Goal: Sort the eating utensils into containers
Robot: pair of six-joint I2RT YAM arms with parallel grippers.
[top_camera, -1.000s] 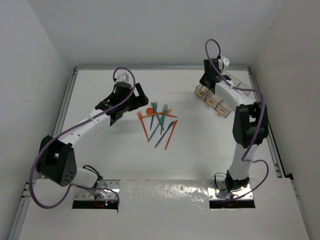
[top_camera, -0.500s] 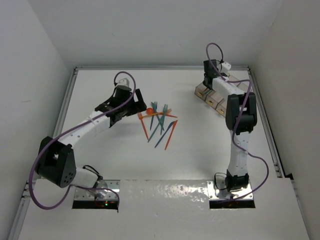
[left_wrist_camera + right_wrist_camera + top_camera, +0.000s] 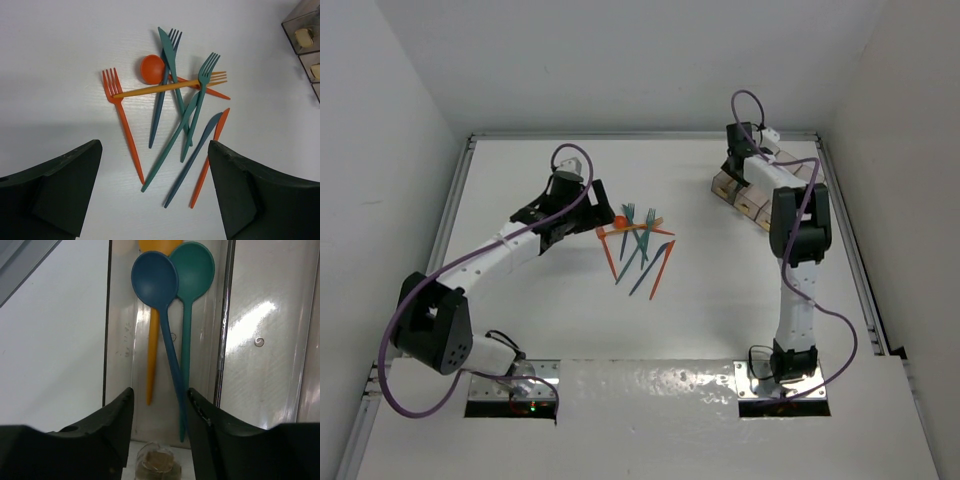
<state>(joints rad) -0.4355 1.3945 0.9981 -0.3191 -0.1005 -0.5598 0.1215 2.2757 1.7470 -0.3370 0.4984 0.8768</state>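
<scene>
Several eating utensils (image 3: 638, 245) lie in a crossed pile at mid-table: an orange fork (image 3: 120, 110), an orange spoon (image 3: 152, 69), a yellow fork (image 3: 170, 87), a teal knife (image 3: 172, 60), a teal fork (image 3: 200, 100), a blue knife (image 3: 195, 150). My left gripper (image 3: 154, 147) hovers open just left of the pile (image 3: 598, 210). The containers (image 3: 752, 200) stand at the far right. My right gripper (image 3: 160, 392) is open over one bin (image 3: 222, 315). In that bin lie a blue spoon (image 3: 155, 277), a teal spoon (image 3: 192, 270) and a yellow utensil (image 3: 152, 355). The blue handle runs between the jaws, next to the right finger.
The bin under my right gripper and the next one of the same tray show at the right of the left wrist view (image 3: 302, 30), each with a small pale piece at its end. A raised rim (image 3: 460, 190) borders the white table. White walls close in on three sides.
My right gripper has opened over the bin, and the blue spoon now rests among the others. The right arm's elbow swung left. My left gripper edged closer to the pile.
</scene>
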